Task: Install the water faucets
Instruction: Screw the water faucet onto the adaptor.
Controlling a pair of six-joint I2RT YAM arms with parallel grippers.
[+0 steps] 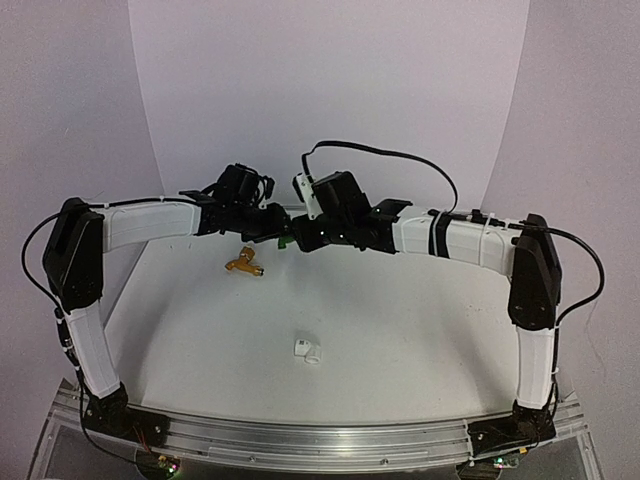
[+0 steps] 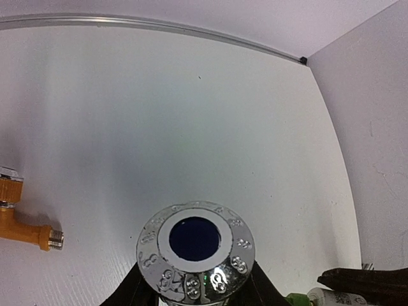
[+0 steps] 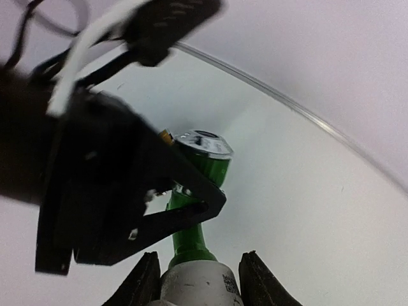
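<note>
Left of centre on the table [image 1: 420, 320], the orange tap [image 1: 245, 264] lies flat on its side, just on the near side of the left gripper [image 1: 278, 232] and closest to that arm. Nobody touches it.

Moving in, the left gripper is pinched narrow on the green tap [image 3: 189, 239], up off the table where the two arms meet. The right gripper [image 3: 199, 280] comes in from the other side, fingers hugging a white fitting [image 3: 191, 292]. The tap's stem runs straight out of that fitting, in line with the right gripper, so the next move looks like a twist about that line.

The left wrist stares down on the tap's shiny cap [image 2: 195, 241] and barely catches the green. The right wrist shows stem, fitting and the left finger clamped across. Whether the thread is seated, neither view says.

Only the top view finds a spare fitting [image 1: 308, 351], loose and well apart, near centre.
</note>
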